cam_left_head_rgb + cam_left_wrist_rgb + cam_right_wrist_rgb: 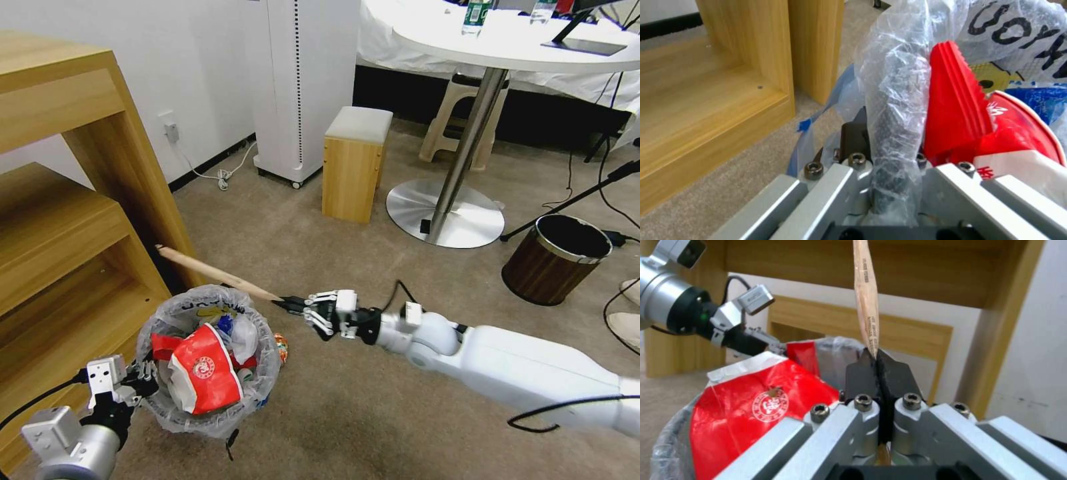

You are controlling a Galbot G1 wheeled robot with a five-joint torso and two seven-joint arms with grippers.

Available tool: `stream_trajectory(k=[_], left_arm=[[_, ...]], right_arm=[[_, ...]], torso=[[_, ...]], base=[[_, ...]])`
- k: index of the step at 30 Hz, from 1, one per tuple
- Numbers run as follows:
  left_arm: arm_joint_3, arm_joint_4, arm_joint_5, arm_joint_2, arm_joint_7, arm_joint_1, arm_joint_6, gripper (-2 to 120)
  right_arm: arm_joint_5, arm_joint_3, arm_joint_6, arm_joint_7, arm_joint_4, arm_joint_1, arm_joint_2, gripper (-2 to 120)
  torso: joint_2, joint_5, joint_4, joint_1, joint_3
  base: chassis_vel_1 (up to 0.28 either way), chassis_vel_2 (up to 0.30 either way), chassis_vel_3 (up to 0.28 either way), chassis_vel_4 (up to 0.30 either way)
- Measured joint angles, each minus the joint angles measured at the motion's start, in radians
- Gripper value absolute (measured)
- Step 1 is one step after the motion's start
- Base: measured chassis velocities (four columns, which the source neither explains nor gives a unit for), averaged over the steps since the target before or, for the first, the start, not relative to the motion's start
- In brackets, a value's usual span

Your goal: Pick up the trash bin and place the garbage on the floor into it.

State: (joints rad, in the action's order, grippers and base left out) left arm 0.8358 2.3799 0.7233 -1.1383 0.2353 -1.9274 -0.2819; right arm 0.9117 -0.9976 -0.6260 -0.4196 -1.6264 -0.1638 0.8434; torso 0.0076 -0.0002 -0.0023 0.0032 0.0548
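So, the small round dark trash bin with its crinkly clear plastic liner sits low over the beige carpet floor, right beside the wooden shelf unit, and my left gripper has it by the rim. In the left wrist view my jaws are clamped tight on the rim with the bag bunched between them. It's already stuffed: a big red-and-white paper wrapper is sticking up on top, with bits of blue and white litter behind it.

My right gripper is just beside the bin's far edge, jaws pinched fully shut on one end of a long pale wooden stick. The rest of the stick pokes out over the rim toward the shelf.

What bugs me: the stick is long and the bin is full, so if I let go while it lies across the rim it could tip out onto the carpet. Its far end is also close to the shelf post, so a swing might knock it. A crumpled orange wrapper sits against the bin's outer wall, too.
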Motion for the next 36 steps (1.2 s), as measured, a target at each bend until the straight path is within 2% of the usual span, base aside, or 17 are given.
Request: stream_trajectory(k=[17,31,33,36], left_arm=[[0.015,0.028,0.015,0.002,0.004,-0.013,-0.009,1],[0.018,0.030,0.026,0.006,0.004,-0.010,-0.009,1],[0.018,0.030,0.028,0.007,0.004,-0.008,-0.009,1],[0.017,0.025,0.029,0.009,0.004,-0.003,-0.009,1]], right_arm=[[-0.023,-0.116,-0.002,0.028,0.154,0.037,0.141,0],[-0.029,-0.151,-0.002,0.053,0.167,0.055,0.204,0],[-0.030,-0.151,-0.002,0.052,0.166,0.055,0.203,1],[-0.031,-0.150,-0.001,0.049,0.159,0.055,0.190,14]], torso=[[0.000,0.0001,-0.0001,0.000,0.000],[0.000,0.0000,-0.0001,0.000,0.000],[0.000,0.0001,-0.0002,0.000,0.000],[0.000,0.0002,-0.0001,0.000,0.000]], base=[[0.000,0.000,0.000,0.000],[0.000,0.000,0.000,0.000],[0.000,0.000,0.000,0.000],[0.000,0.000,0.000,0.000]])
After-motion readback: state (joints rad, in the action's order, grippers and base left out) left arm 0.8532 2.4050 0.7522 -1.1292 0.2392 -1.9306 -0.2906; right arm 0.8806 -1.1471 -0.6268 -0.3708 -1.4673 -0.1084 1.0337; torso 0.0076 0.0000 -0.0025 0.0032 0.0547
